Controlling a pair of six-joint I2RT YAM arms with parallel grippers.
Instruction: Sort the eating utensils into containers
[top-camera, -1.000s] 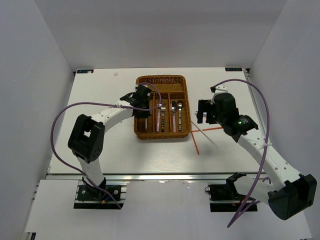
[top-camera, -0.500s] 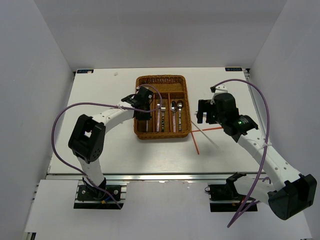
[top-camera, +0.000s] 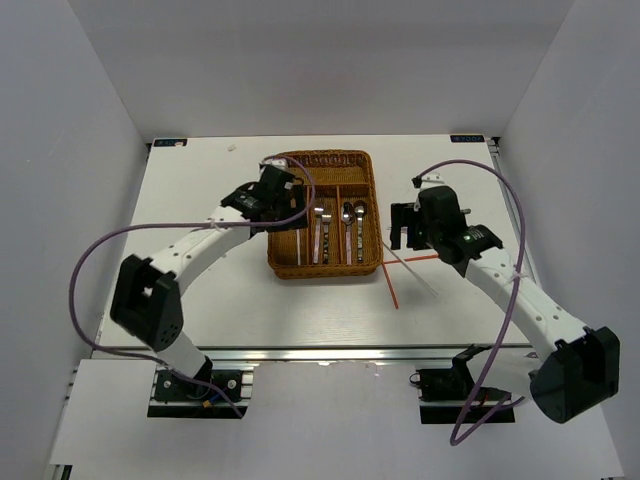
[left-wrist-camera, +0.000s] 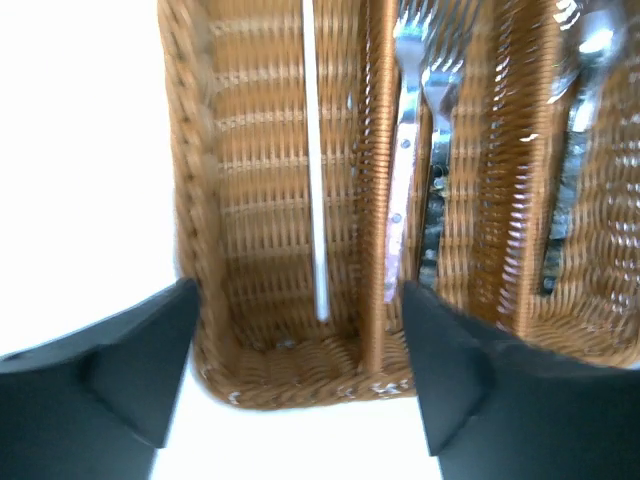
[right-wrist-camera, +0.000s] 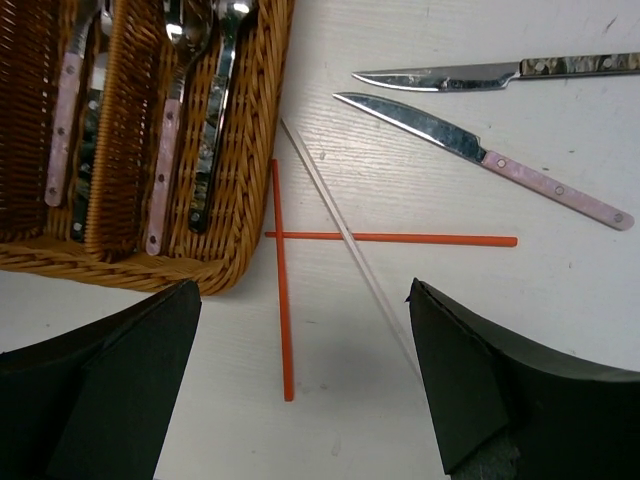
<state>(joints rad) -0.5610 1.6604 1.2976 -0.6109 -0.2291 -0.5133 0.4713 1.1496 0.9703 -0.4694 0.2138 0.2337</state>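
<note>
The brown wicker tray (top-camera: 322, 272) sits mid-table. My left gripper (top-camera: 278, 200) hovers open over its left side; in the left wrist view the open gripper (left-wrist-camera: 300, 370) is empty. Below it a white chopstick (left-wrist-camera: 315, 180) lies in the leftmost narrow compartment, and a pink-handled fork (left-wrist-camera: 405, 150) lies in the one beside it. My right gripper (right-wrist-camera: 305, 390) is open and empty above the table right of the tray (right-wrist-camera: 240, 230). Under it lie two crossed red chopsticks (right-wrist-camera: 281, 280) (right-wrist-camera: 420, 238) and a white chopstick (right-wrist-camera: 340, 230).
Two knives lie on the table beyond the chopsticks: a pink-handled one (right-wrist-camera: 555, 190) and a mottled-handled one (right-wrist-camera: 450, 77). Spoons (right-wrist-camera: 170, 120) fill the tray's right compartments. White walls close in the table on three sides.
My left gripper has opened and risen over the left side of the tray, leaving the white chopstick in the left compartment. The right arm has lowered slightly.
</note>
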